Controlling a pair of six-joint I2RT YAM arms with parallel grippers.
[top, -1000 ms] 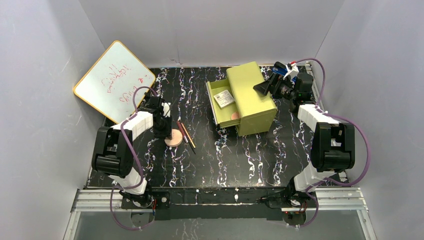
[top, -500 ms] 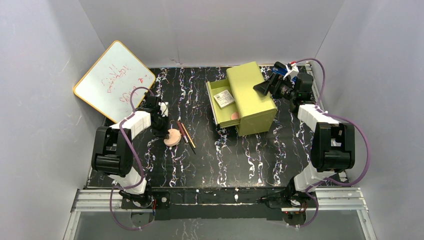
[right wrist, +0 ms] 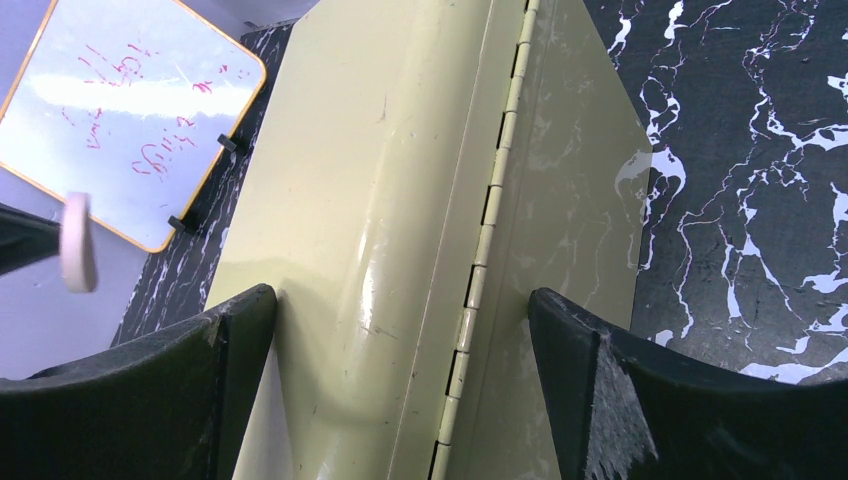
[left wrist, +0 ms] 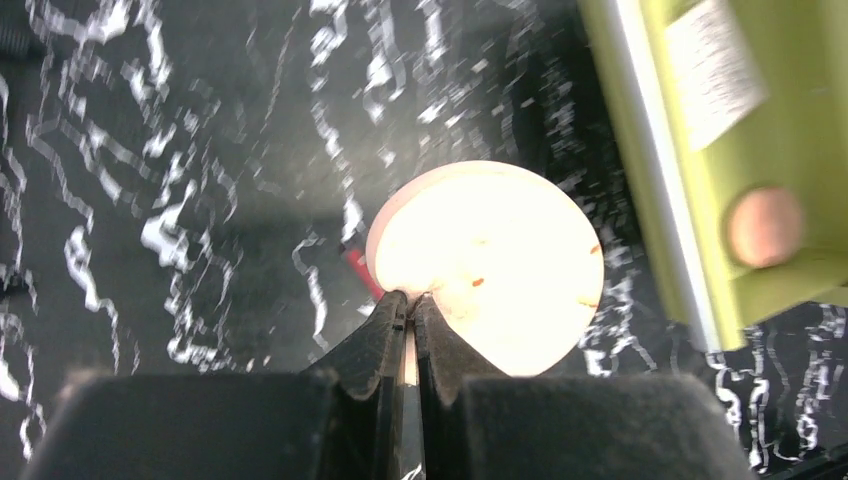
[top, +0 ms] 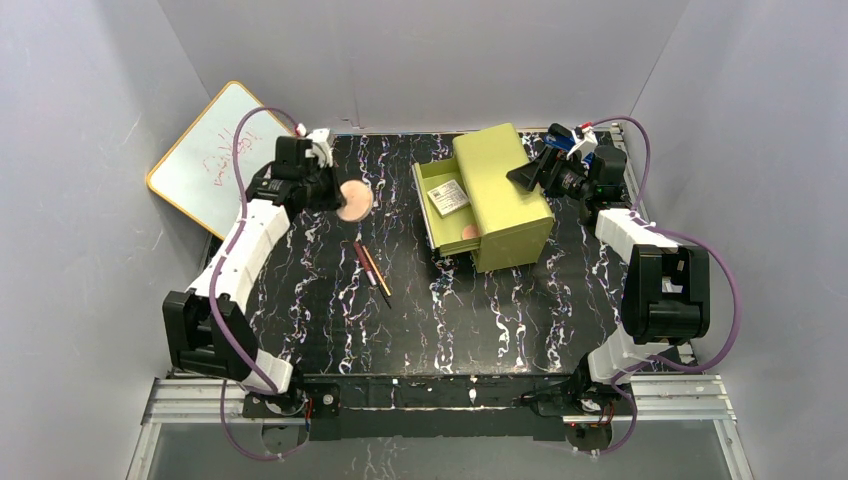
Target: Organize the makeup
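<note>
My left gripper (top: 332,195) is shut on the rim of the larger copper-pink disc (top: 354,200), held in the air left of the yellow-green drawer box (top: 500,190); in the left wrist view the disc (left wrist: 490,265) fills the centre above my shut gripper (left wrist: 410,300). The smaller disc (top: 469,232) and the white palette (top: 448,196) lie in the open drawer (top: 423,195); the small disc shows in the left wrist view (left wrist: 764,226). Two pencil sticks (top: 371,267) lie on the black marbled table. My right gripper (top: 524,176) is open, its fingers (right wrist: 190,385) straddling the box's top (right wrist: 440,200).
A yellow-rimmed whiteboard (top: 215,160) leans at the back left, also seen in the right wrist view (right wrist: 130,110). Grey walls enclose the table on three sides. The arm bases stand at the near edge.
My left gripper has lifted the larger disc off the table beside the pencils and carried it up and toward the back, nearer the drawer. The right arm has not moved.
</note>
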